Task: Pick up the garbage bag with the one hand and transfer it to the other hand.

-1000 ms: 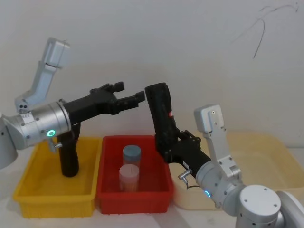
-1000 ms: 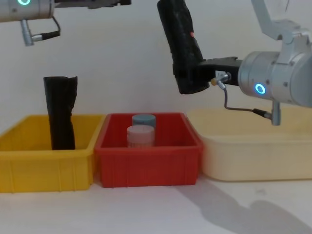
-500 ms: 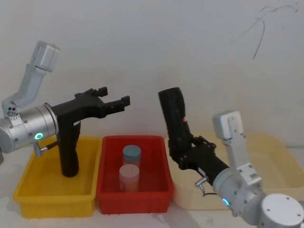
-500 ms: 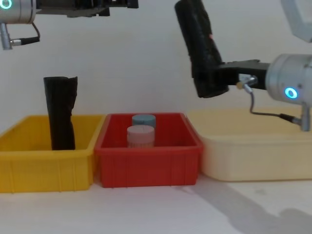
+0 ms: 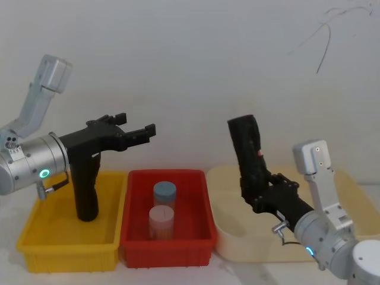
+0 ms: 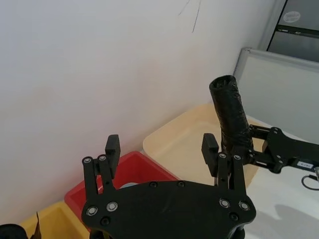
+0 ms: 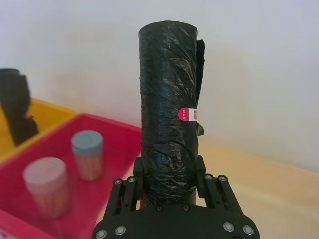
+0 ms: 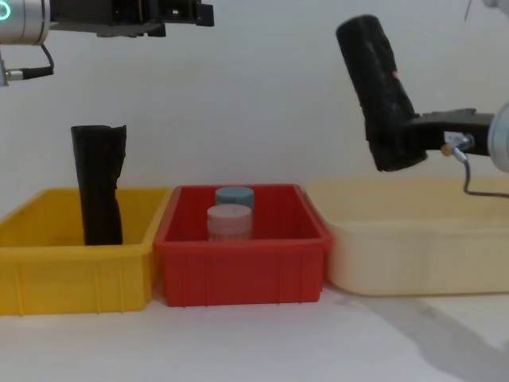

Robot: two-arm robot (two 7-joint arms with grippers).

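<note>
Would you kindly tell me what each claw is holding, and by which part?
The right claw grips the garbage bag near its lower end. The left claw is open and holds nothing.

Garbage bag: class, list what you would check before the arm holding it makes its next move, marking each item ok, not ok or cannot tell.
1. Right gripper shut on the garbage bag: ok, its fingers clamp the lower end.
2. Bag upright: not ok, it leans.
3. Bag free of the cream tub below: ok, no contact.
4. Left gripper apart from the bag: ok, open and empty, off to the robot's left.
5. Grip firm enough not to slip: cannot tell.
</note>
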